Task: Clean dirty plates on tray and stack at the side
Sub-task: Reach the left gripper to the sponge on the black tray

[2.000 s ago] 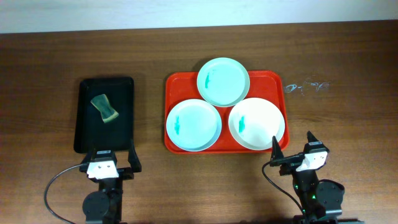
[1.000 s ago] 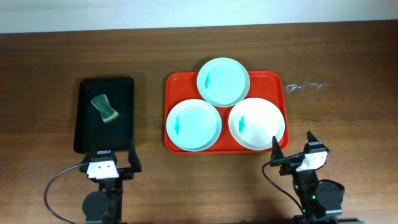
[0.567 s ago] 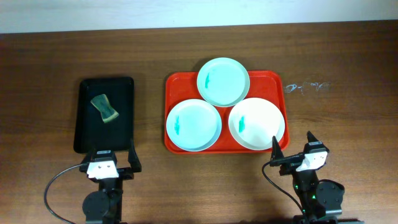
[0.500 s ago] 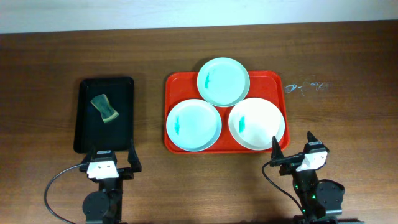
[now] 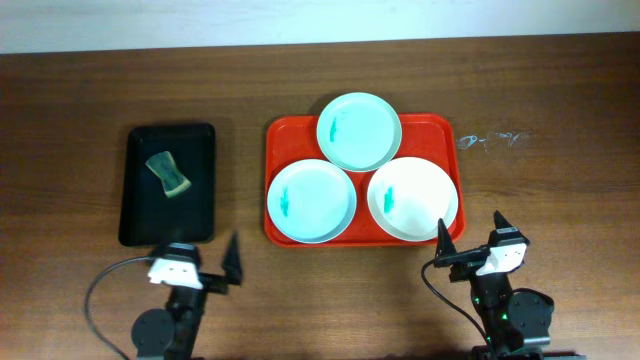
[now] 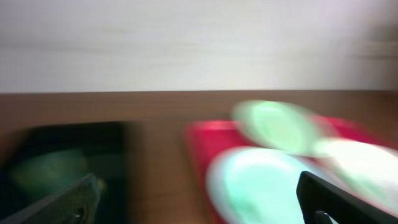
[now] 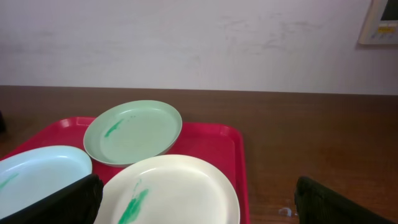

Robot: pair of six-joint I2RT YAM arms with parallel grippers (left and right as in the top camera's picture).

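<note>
Filling glossy red tray (image 5: 287, 138), 3 round plates (image 5: 312, 200), left hand (image 6: 199, 202), right hand (image 5: 470, 226) both splayed.

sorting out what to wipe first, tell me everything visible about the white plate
The white plate is round, shallow, cream-white and glossy, like plastic. It lies flat in the front right corner of the tray. A small teal smear marks it left of centre. Its rim meets the mint plate but not the blue plate; overlap unclear. Nothing grips it.
</note>
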